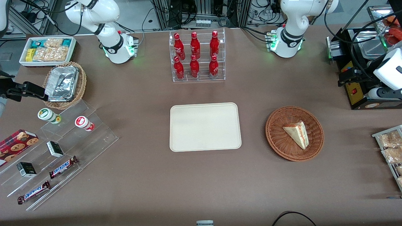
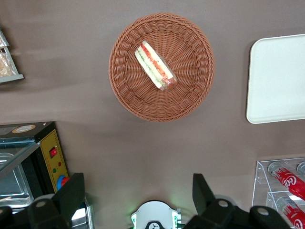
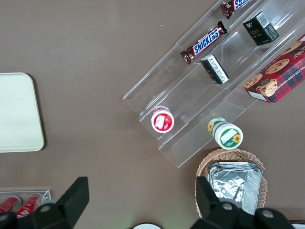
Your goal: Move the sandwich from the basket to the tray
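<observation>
- One sandwich (image 1: 297, 134) lies in the reddish-brown wicker basket (image 1: 276, 138), a triangular wedge of pale bread whose red and green filling shows along one edge in the left wrist view (image 2: 155, 66).
- That basket sits on the brown desk (image 1: 201, 182) beside the single cream tray (image 1: 205, 126), toward the working arm's end; the two are near each other but apart.
- The tray holds nothing.
- The gripper (image 2: 138, 191) hangs high above the desk, well apart from the basket, which lies on the desk below it; its two dark fingers (image 2: 71, 193) are spread wide and hold nothing.
- Six red cola bottles (image 1: 194, 55) stand in a clear tiered rack, three in each of two rows, farther from the front camera than the tray.
- Toward the parked arm's end, a clear stepped display (image 1: 59, 157) carries two Snickers bars (image 1: 62, 167), two small dark boxes (image 1: 54, 148), two round-lidded cups (image 1: 84, 123) and one cookie box (image 1: 17, 142).
- One lighter wicker basket (image 1: 82, 84) there holds foil containers, and one white bin (image 1: 47, 50) of snack packets sits farther from the camera than it.
- At the working arm's end, one black machine (image 1: 361, 75) with a red button stands on the desk, and a wire rack (image 1: 391, 150) of snack bags lies nearer the camera.
</observation>
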You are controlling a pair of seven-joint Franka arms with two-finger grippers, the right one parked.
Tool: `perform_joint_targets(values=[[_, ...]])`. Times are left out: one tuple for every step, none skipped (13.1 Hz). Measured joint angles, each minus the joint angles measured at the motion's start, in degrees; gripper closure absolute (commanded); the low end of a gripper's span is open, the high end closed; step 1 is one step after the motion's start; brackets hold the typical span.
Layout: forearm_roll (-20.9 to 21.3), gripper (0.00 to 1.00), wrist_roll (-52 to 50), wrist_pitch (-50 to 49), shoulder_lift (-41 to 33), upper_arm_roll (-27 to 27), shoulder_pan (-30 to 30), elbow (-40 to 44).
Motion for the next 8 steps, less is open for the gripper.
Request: perform_joint_targets(values=[[0.0,0.0,0.0,0.0,0.0,0.0,-0.01,0.0],[0.0,0.0,0.0,0.0,0.0,0.0,-0.01,0.0],[0.0,0.0,0.0,0.0,0.0,0.0,-0.01,0.0],[0.0,0.0,0.0,0.05,0.0,0.0,-0.01,0.0],[0.0,0.0,0.0,0.32,0.02,0.0,-0.02,-0.03],[0.0,0.0,0.0,0.97,0.14,-0.02,-0.05,-0.21],[0.0,0.0,0.0,2.04,0.39,-0.07,-0.12,-0.88],[0.0,0.0,0.0,3.84,0.64,-0.1,-0.25,-2.22]])
